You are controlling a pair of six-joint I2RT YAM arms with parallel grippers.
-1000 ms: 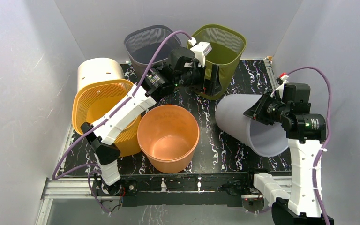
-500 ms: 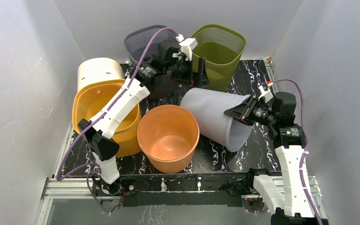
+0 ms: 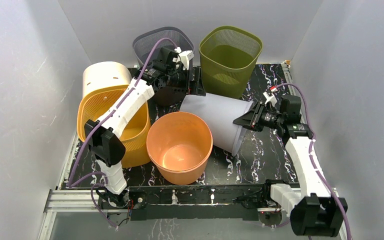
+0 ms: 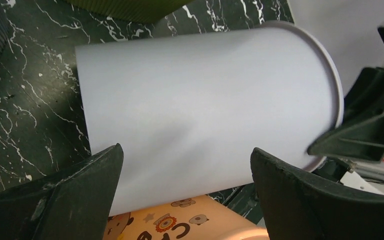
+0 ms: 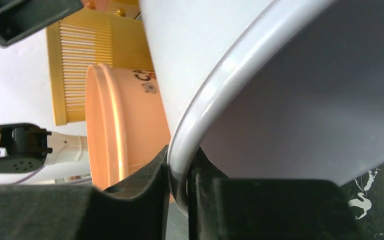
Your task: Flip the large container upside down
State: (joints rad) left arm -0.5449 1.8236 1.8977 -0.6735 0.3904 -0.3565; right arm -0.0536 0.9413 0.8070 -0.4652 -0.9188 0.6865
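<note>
top view: i see the large grey container point(image 3: 212, 122) tipped on its side over the table point(image 3: 260, 155), just beside the orange bucket point(image 3: 180, 145). the right gripper point(image 3: 244, 121) meets its rim. left wrist view: the left gripper point(image 4: 185, 160) is spread fully, facing the container's side and holding nothing. right wrist view: the right jaws pinch the rim tight.

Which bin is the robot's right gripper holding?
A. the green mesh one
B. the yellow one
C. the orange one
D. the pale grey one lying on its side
D: the right gripper is pinched on the rim of the pale grey bin, which lies tipped on its side beside the orange bin.
</note>
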